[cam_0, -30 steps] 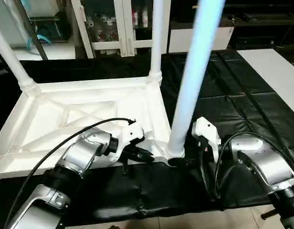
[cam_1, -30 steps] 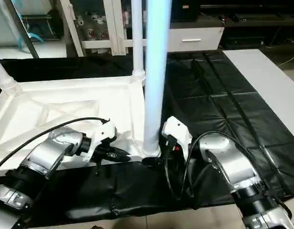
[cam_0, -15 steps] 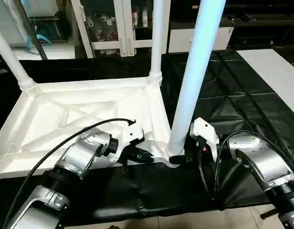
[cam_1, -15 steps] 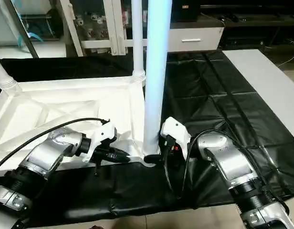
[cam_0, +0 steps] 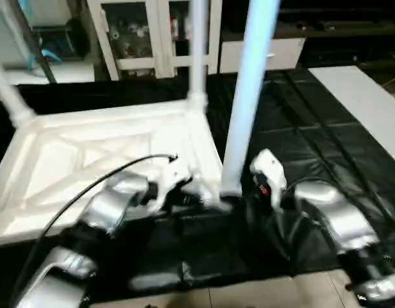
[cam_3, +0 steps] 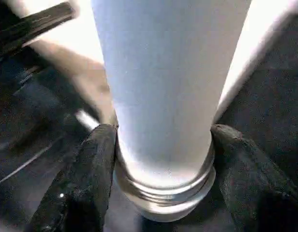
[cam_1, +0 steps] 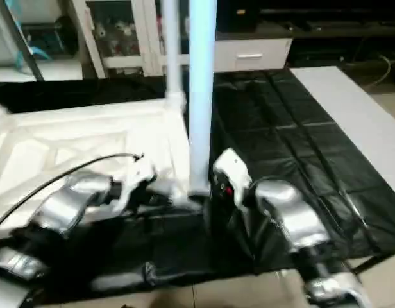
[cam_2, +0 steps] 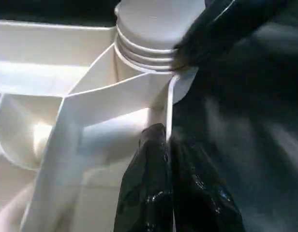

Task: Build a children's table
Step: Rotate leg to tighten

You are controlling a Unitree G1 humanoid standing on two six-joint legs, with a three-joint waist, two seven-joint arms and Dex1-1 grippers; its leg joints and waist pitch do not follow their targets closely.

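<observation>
The children's table's white tabletop (cam_0: 88, 151) lies upside down on the black cover, ribs facing up. Three white legs stand in its corner sockets: far left (cam_0: 8, 96), far right (cam_0: 197, 58) and near right (cam_0: 245, 96). My right gripper (cam_0: 233, 204) is shut on the near-right leg (cam_3: 158, 87) just above its ringed base, one finger (cam_3: 91, 179) on each side. My left gripper (cam_2: 167, 140) is shut on the tabletop's thin rim (cam_2: 169, 106) beside that corner socket. In the left wrist view, a finger (cam_2: 221, 29) of the right gripper rests against the leg's base.
The black-covered work table (cam_0: 300, 122) stretches to the right, its front edge near me with floor tiles (cam_0: 249, 295) below. A white surface (cam_0: 364, 96) lies at the far right. White cabinets (cam_0: 146, 38) stand behind. A black cable (cam_0: 95, 183) arcs over my left forearm.
My right gripper has closed in on the near-right leg's base, and the leg now stands straighter. The left gripper has kept its hold. The camera has shifted a little.
</observation>
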